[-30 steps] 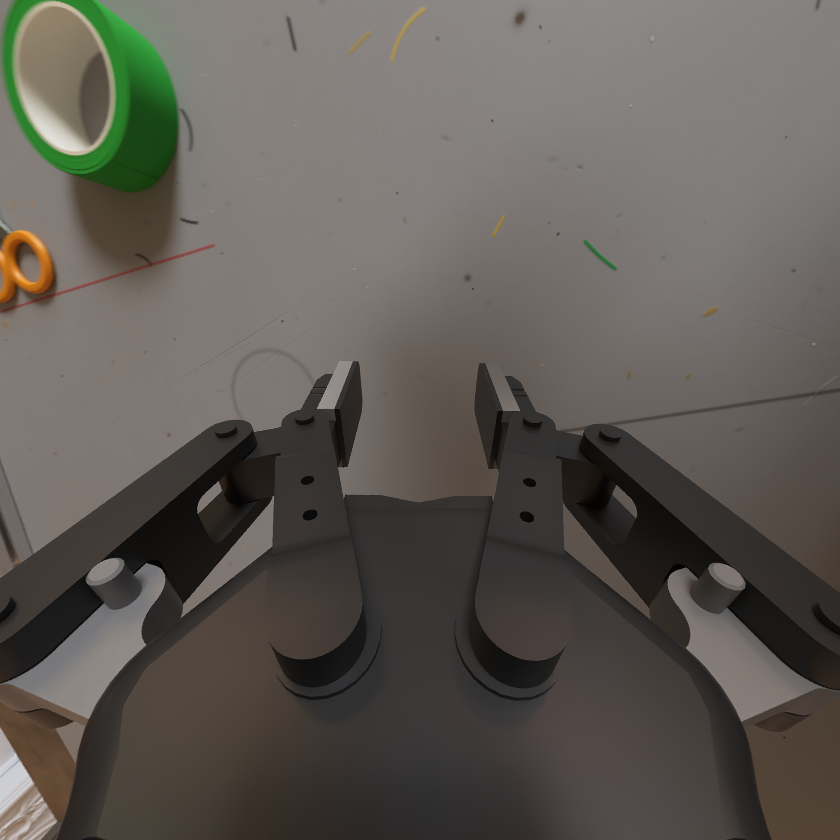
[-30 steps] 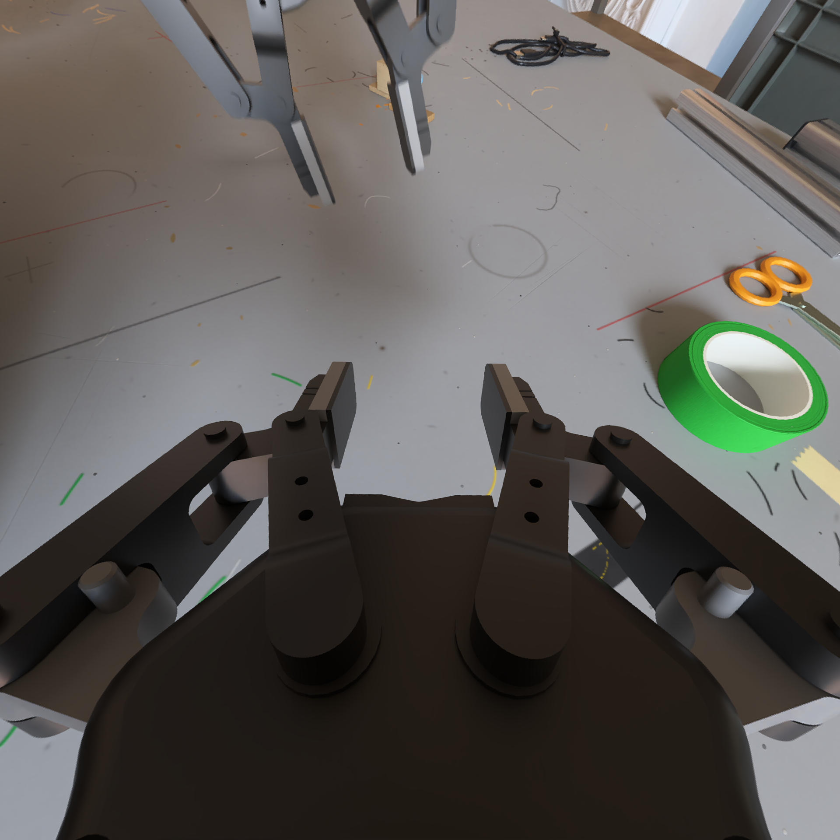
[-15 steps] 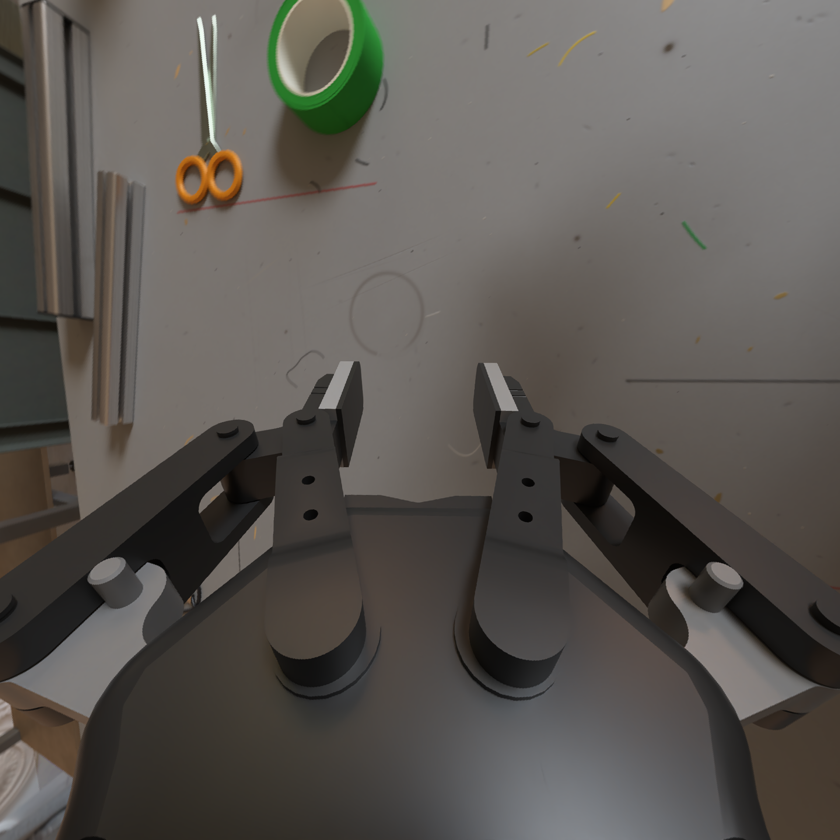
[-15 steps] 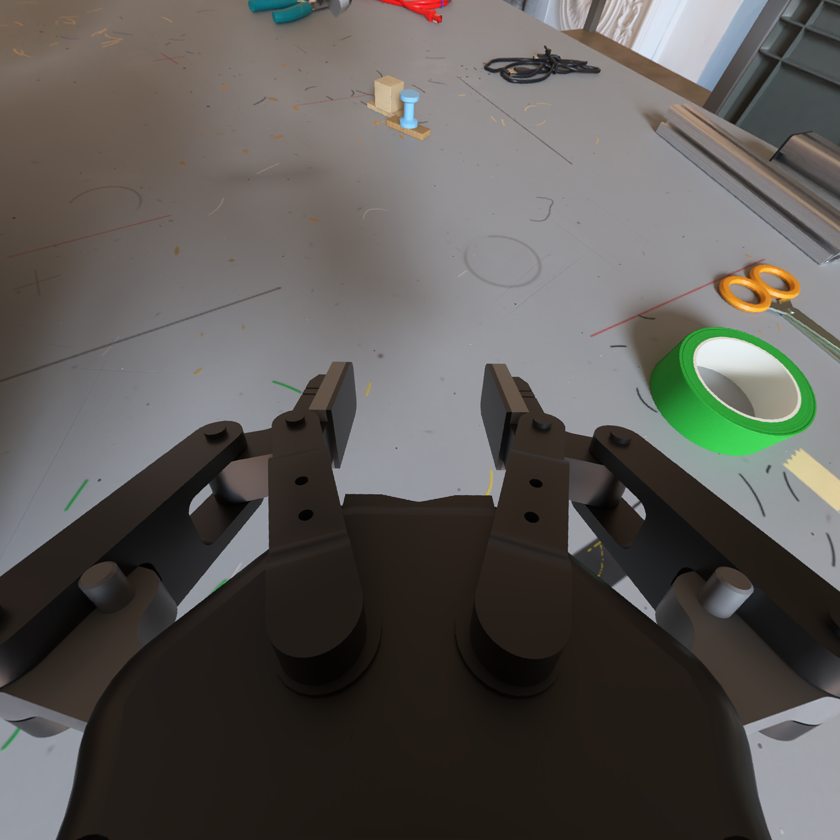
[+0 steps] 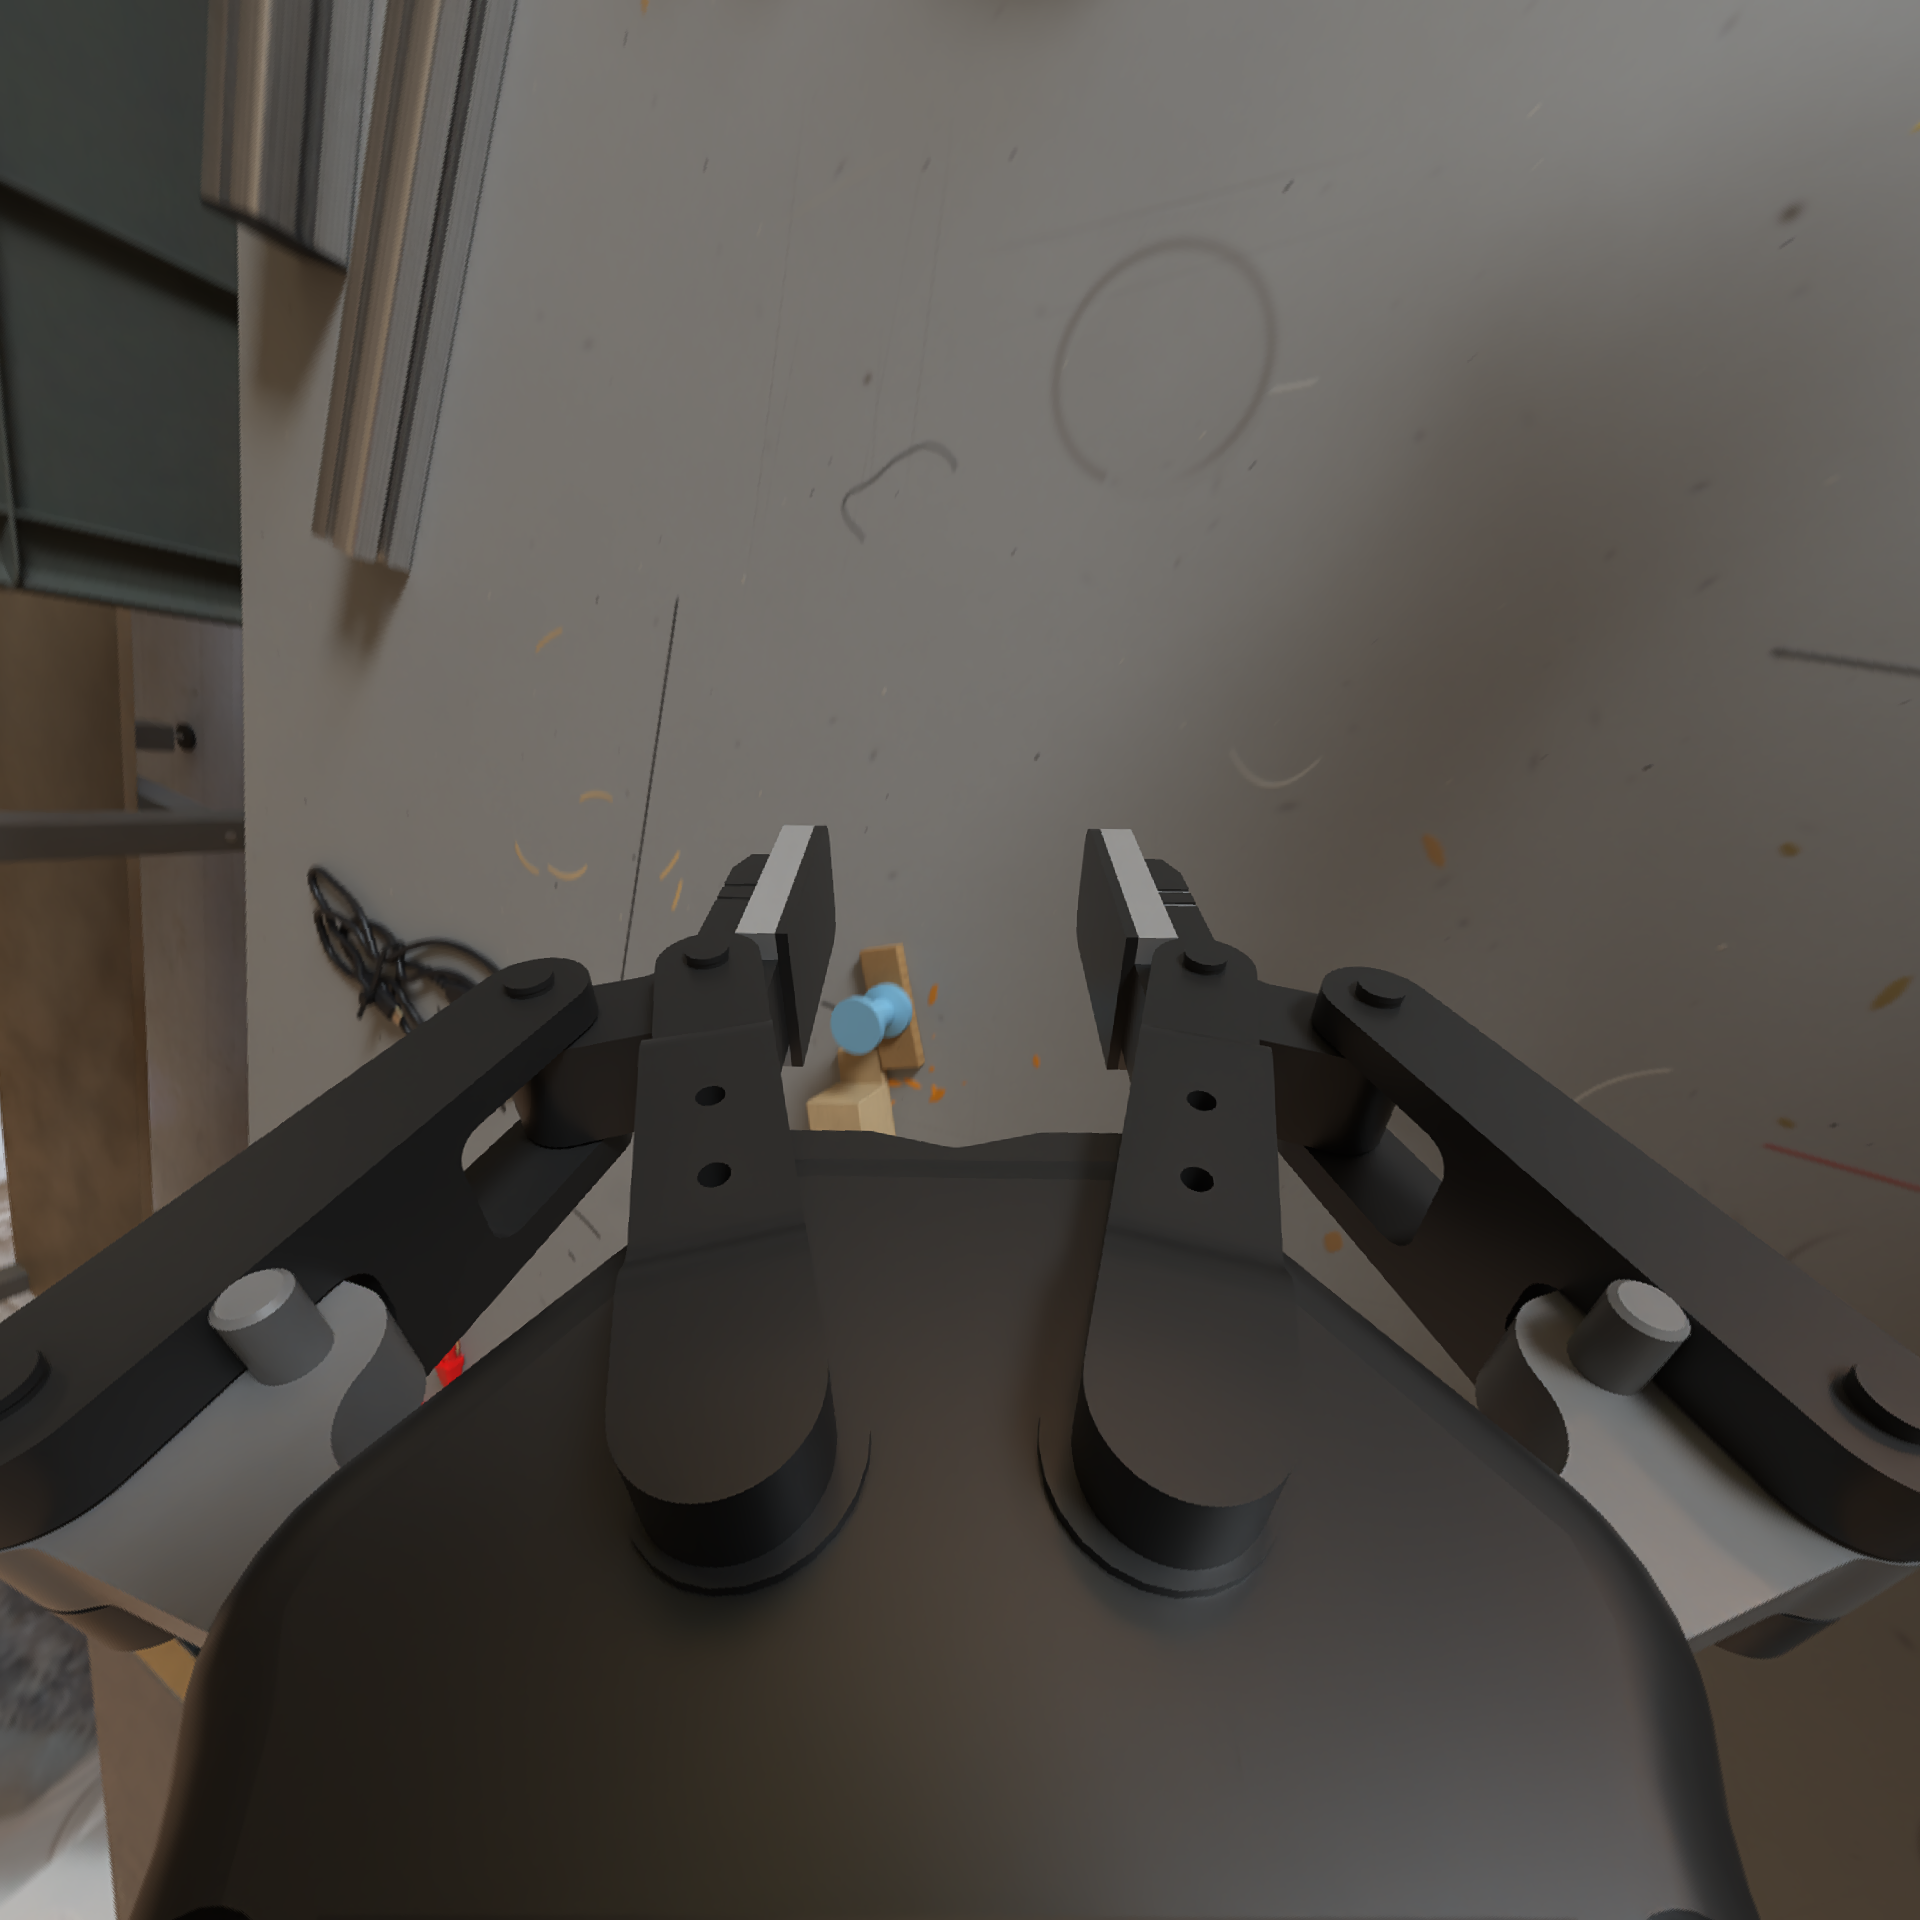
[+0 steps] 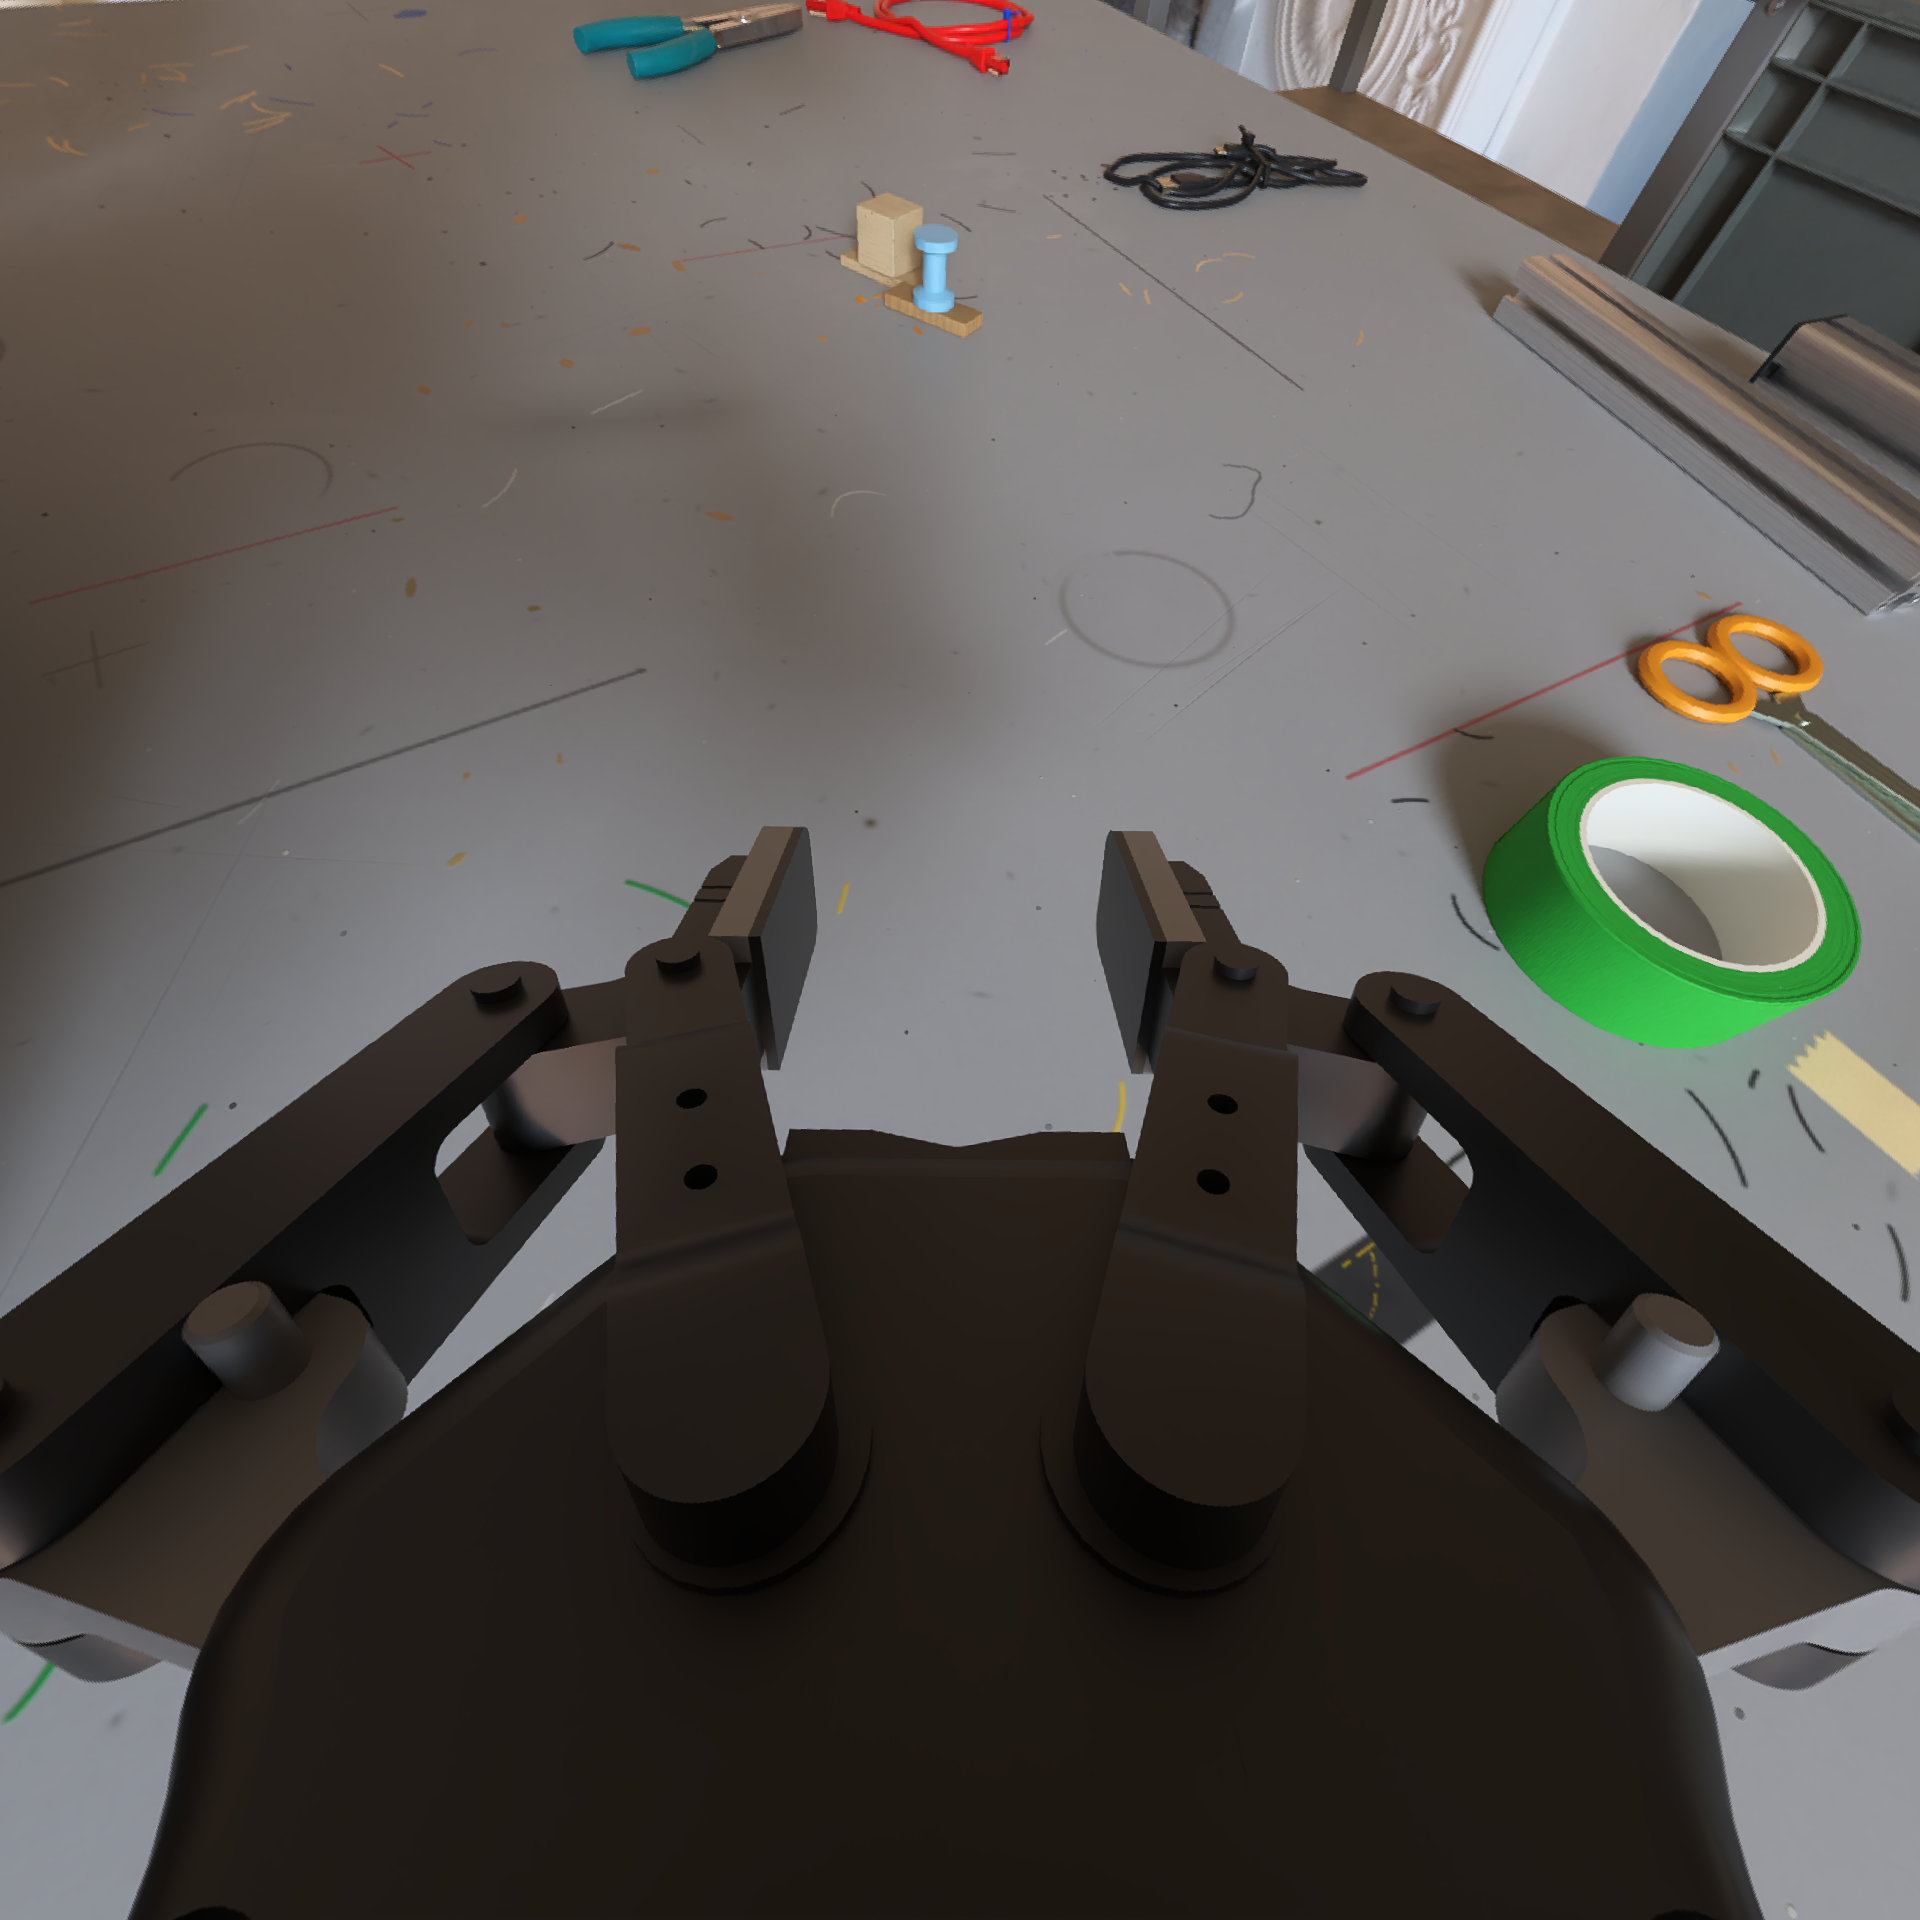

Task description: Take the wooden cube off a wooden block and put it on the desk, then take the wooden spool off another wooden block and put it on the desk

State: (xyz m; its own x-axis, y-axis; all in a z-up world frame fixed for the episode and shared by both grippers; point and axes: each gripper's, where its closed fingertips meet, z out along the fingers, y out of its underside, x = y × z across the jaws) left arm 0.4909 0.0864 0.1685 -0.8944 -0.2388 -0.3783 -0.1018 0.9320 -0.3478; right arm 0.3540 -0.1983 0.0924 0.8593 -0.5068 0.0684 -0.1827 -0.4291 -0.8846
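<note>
A pale wooden cube (image 6: pixel 886 235) stands on a flat wooden block (image 6: pixel 854 266) far off on the grey desk. A blue spool (image 6: pixel 934 269) stands upright on a second flat block (image 6: pixel 951 317) beside it. In the left wrist view the spool (image 5: pixel 871 1021), its block (image 5: pixel 891 1000) and the cube (image 5: pixel 850 1108) lie below, between my fingers. My left gripper (image 5: pixel 956 914) is open and empty above them. My right gripper (image 6: pixel 956 914) is open and empty, far from them.
A green tape roll (image 6: pixel 1673 902) and orange-handled scissors (image 6: pixel 1733 667) lie at the right. Metal rails (image 6: pixel 1704 426) run along the right edge. A black cable (image 6: pixel 1226 175), a red cable (image 6: pixel 935 19) and teal pliers (image 6: pixel 665 40) lie at the far end.
My left gripper has swept across the desk, away from the tape and scissors, to above the cube and spool. It has left the right wrist view. The right gripper has barely moved.
</note>
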